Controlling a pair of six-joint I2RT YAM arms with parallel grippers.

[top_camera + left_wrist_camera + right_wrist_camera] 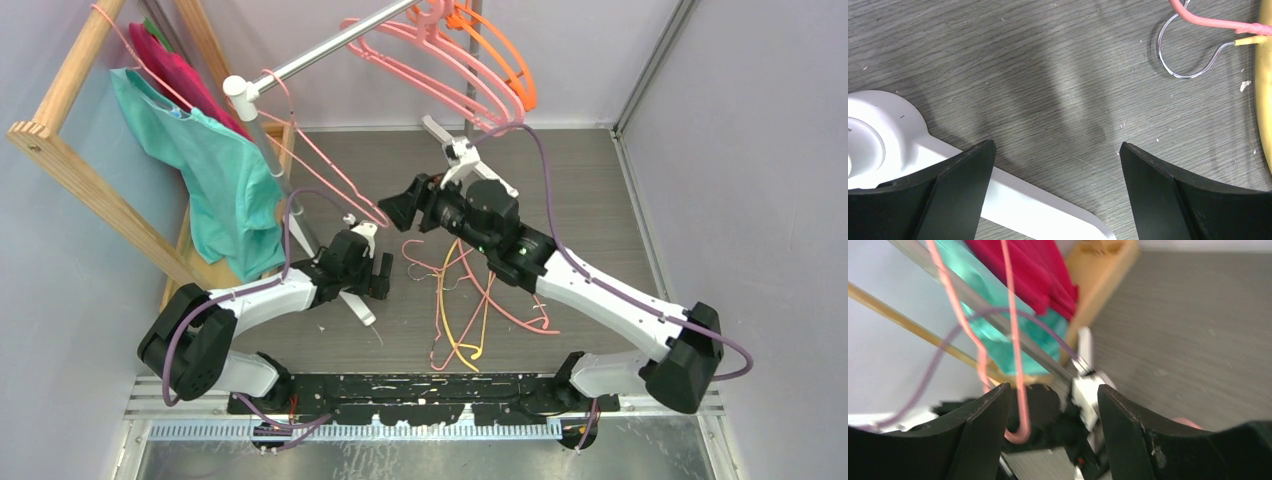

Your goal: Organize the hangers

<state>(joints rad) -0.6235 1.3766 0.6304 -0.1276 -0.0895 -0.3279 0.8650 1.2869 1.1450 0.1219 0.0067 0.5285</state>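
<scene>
Hangers sit in 3 groups about the rail point(335, 42): thick pink and orange ones point(480, 60) hooked on its high end, a thin pink hanger point(340, 185) hung by its capped end, thin loose hangers point(470, 300) on the table point(590, 180) below. My right gripper point(1053, 395) gapes wide around that thin pink hanger's corner without pinching it. My left gripper point(1058, 150) is spread wide with nothing in it, beside the rail's white foot point(883, 125).

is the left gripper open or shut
Open: the left gripper has its fingers wide apart in the wrist view, gripping nothing.
</scene>
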